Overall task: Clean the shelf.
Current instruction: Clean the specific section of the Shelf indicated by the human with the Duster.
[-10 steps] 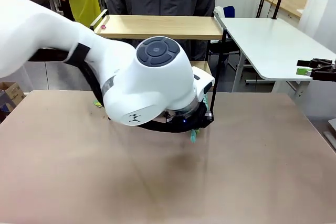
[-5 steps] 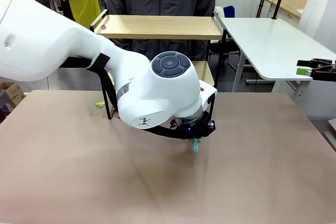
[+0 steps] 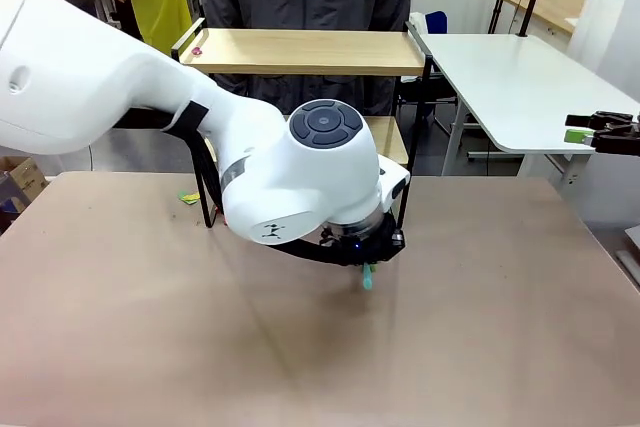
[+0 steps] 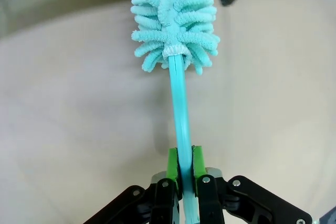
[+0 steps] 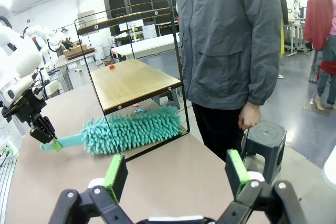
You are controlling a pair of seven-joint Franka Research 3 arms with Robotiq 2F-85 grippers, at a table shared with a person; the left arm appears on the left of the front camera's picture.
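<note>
Down here, closest to me, my left gripper is clenched on the thin teal handle of the duster, green pads pressed to both its sides. The table lies bare in front of the shelf, with free room all around my wrist. Since half a second ago the handle's end has shifted a touch left. 1 second ago my wrist sat higher and further left. The front view gives just the handle's end below my wrist. The right wrist view gives the fluffy head, low at the shelf's foot under the lower board. My right gripper hangs released, well right of the shelf, unmoved. Beyond the shelf stands a person.
</note>
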